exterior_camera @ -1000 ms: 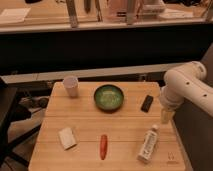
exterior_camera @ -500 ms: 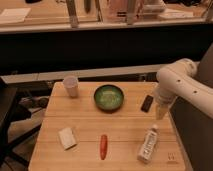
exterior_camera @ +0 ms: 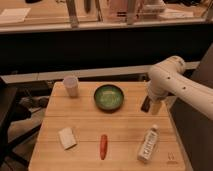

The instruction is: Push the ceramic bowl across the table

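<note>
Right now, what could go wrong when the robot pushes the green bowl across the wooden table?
1. The gripper hangs at the right edge of the light wooden table, beside a small dark object; reaching in could knock it along.
2. A push away from the gripper could slide the round green ceramic bowl into the small pale cup standing beyond it.
3. The table ends just past that cup, so a long push could send something off.
</note>
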`<state>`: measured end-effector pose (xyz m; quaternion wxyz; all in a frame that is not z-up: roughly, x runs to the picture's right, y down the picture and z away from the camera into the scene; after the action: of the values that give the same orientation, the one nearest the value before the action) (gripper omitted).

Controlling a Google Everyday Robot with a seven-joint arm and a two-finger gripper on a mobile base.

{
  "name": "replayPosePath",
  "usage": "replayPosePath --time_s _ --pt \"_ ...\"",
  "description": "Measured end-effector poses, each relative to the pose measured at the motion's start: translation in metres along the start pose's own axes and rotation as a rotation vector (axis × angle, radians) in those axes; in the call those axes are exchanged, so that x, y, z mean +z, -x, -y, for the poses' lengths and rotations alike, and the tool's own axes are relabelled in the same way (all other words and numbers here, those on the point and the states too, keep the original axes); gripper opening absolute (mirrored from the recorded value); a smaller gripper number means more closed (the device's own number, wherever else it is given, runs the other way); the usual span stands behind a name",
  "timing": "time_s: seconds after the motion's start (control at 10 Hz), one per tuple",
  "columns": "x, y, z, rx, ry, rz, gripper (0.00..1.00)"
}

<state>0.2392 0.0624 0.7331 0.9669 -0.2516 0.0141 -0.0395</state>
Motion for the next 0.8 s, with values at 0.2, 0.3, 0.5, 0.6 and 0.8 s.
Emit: replayPosePath --time_s 0.2,0.3,0.5,0.6,0.8 --pt "0.007 0.013 0.017 -0.023 -0.008 0.000 0.80" --pt "0.010 0.016 0.020 -0.031 -0.011 -0.002 0.80" --pt "0.016 0.016 0.024 -0.038 -0.015 -0.003 0.80" --pt "0.024 0.021 0.031 -0.049 -0.016 -0.001 0.80" --pt "0.034 0.026 0.037 -0.063 -0.018 0.001 0.80"
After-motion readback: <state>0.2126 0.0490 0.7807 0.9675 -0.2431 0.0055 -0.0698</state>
